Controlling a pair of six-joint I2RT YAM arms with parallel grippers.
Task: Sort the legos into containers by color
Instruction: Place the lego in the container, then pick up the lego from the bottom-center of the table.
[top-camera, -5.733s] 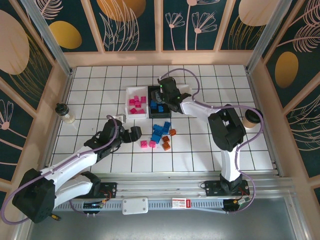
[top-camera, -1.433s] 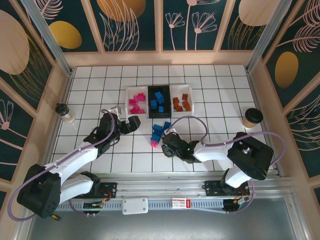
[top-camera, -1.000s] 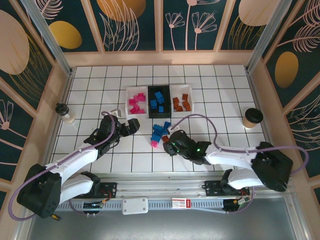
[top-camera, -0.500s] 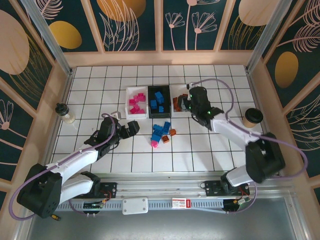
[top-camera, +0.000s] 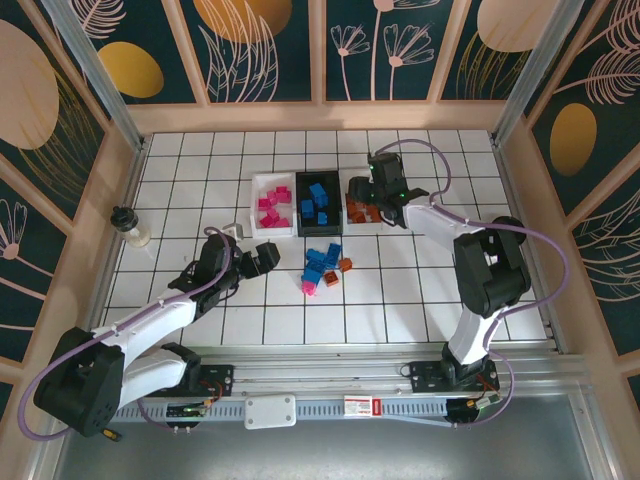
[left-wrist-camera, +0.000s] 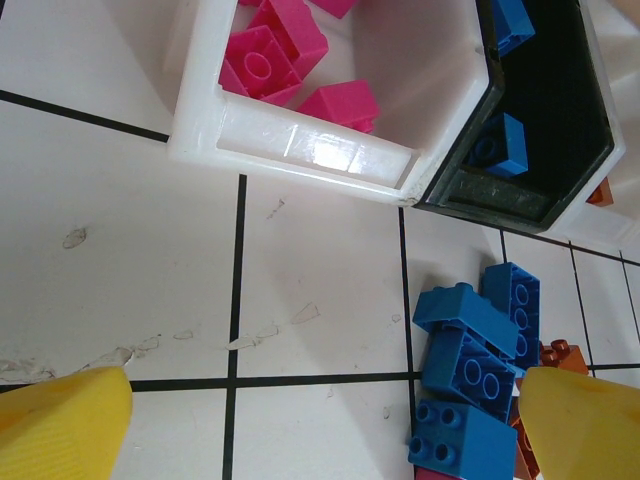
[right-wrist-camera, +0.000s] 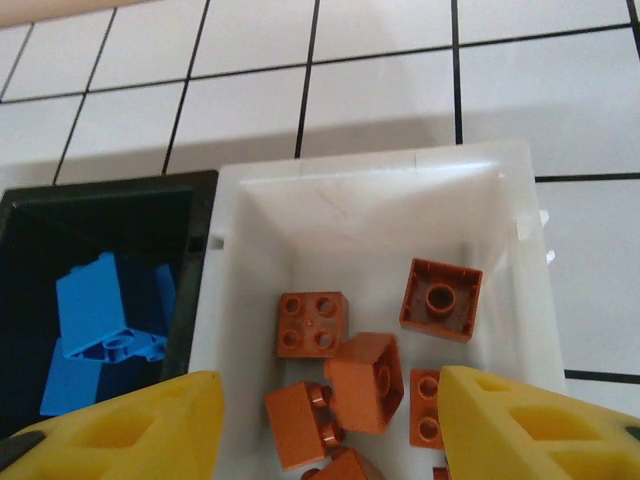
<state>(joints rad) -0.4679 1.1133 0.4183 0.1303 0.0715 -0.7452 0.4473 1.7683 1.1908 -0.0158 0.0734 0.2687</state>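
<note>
Containers (top-camera: 275, 177) side by side, long axes front-to-back

White arm links (top-camera: 150, 322), black joints, lilac cables (top-camera: 412, 142), yellow gripper fingers (right-wrist-camera: 130, 425).

so 3 trays sit in 1 row toward the back of the table (top-camera: 200, 150), walls touching: left tray (top-camera: 255, 205), middle tray (top-camera: 320, 233), right tray (top-camera: 358, 176). all 3 have legos (top-camera: 271, 209) in them. a loose pile (top-camera: 321, 268) lies just in front of the middle tray. right gripper (top-camera: 373, 206) hangs over the right tray, left gripper (top-camera: 264, 256) is left of the pile, and a bottle (top-camera: 128, 226) stands way off at the left edge.
</note>
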